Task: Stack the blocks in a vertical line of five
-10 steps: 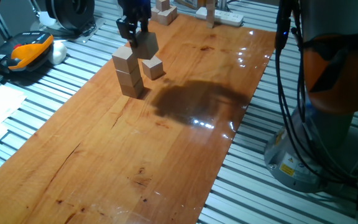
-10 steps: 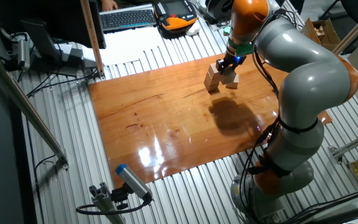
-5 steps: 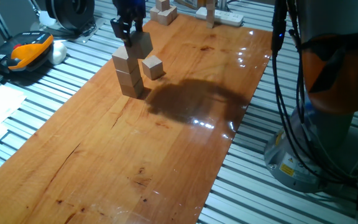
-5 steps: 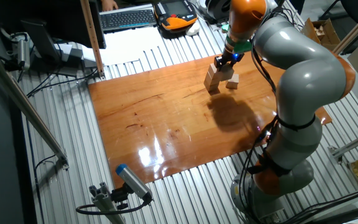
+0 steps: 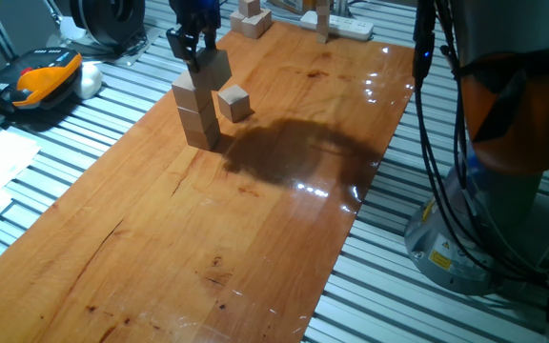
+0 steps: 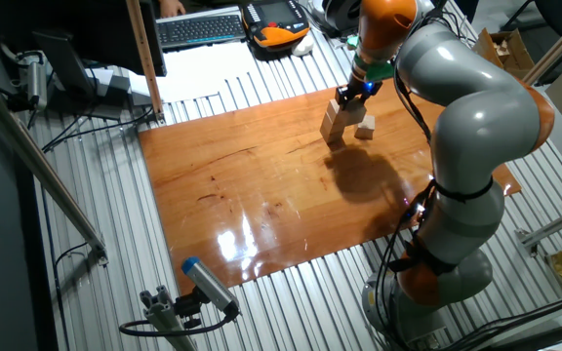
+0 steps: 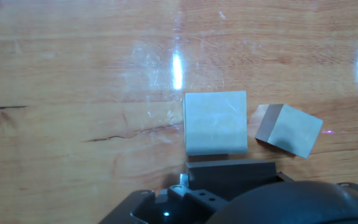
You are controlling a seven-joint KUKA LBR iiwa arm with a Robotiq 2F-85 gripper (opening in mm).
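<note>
A stack of three tan wooden blocks [image 5: 198,116] stands on the wooden board [image 5: 255,229] at its far left; it also shows in the other fixed view [image 6: 333,122]. My gripper [image 5: 196,46] is shut on a fourth block [image 5: 217,67] and holds it higher than the stack's top, just to its right and behind. A fifth block [image 5: 234,102] lies loose beside the stack. In the hand view the stack's top face [image 7: 215,122] is just ahead of a shadowed grey face [image 7: 229,170], apparently the held block, and the loose block [image 7: 289,129] lies to its right.
More wooden pieces [image 5: 252,19] and a white power strip [image 5: 346,27] lie at the board's far end. An orange-and-black pendant [image 5: 36,78] sits on the slatted table at left. The arm's base [image 5: 484,191] and cables stand at right.
My gripper has carried the held block slightly to the left. The stack and the loose block have not moved.
</note>
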